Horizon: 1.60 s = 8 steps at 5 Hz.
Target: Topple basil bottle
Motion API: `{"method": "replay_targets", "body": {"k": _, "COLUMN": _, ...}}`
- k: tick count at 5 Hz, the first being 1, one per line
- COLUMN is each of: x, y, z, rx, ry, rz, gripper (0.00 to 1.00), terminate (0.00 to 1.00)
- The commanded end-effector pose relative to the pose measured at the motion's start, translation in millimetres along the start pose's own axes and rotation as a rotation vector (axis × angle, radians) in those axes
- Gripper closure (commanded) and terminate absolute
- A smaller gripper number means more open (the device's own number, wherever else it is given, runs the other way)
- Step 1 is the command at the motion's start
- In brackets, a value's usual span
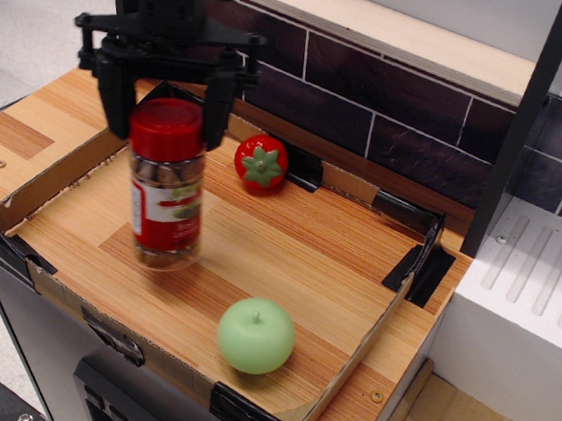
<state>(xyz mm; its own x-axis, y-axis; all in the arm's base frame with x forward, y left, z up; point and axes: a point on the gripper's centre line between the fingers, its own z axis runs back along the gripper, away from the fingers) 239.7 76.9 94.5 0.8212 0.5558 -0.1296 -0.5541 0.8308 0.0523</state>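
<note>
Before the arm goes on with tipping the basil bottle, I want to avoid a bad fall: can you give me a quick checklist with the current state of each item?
1. Basil bottle not yet toppled: ok, it stands upright with its red lid on top.
2. Gripper at the lid, a finger on either side: ok.
3. Firm contact with the lid: ok, the bottle moves along with the gripper.
4. Green apple apart from the bottle: ok, nearer the front of the tray.
5. Tomato apart from the bottle: ok, it sits behind and to the right.
6. Room to fall: not ok toward the left, where the cardboard wall is close.
</note>
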Motion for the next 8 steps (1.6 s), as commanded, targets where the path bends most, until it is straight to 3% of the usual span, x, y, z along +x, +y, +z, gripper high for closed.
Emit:
{"method": "replay_targets", "body": {"k": 1, "x": 6.6, "y": 17.7, "z": -0.2, "rx": -0.036, "ry": 0.109, "rz": 0.075, "gripper": 1.00, "terminate": 0.00}}
{"method": "replay_targets", "body": {"k": 3, "x": 36.1, "y": 17.2, "z": -14.2, "rx": -0.025, "ry": -0.006, "rz": 0.092, "gripper": 1.00, "terminate": 0.00}}
{"method": "replay_targets", "body": {"k": 5, "x": 49.7, "y": 12.7, "z": -24.7, "rx": -0.044, "ry": -0.306, "rz": 0.049, "gripper": 1.00, "terminate": 0.00}}
{"method": "replay_targets", "body": {"k": 6, "x": 52.7, "y": 10.2, "z": -34.8, "rx": -0.041, "ry": -0.409, "rz": 0.017, "gripper": 1.00, "terminate": 0.00}}
{"method": "replay_targets", "body": {"k": 7, "x": 54.3, "y": 10.4, "z": -32.2, "rx": -0.055, "ry": -0.377, "rz": 0.043, "gripper": 0.00, "terminate": 0.00}}
{"method": "replay_targets", "body": {"k": 8, "x": 54.7, "y": 9.5, "z": -24.9, "rx": -0.061, "ry": -0.336, "rz": 0.073, "gripper": 0.00, "terminate": 0.00}}
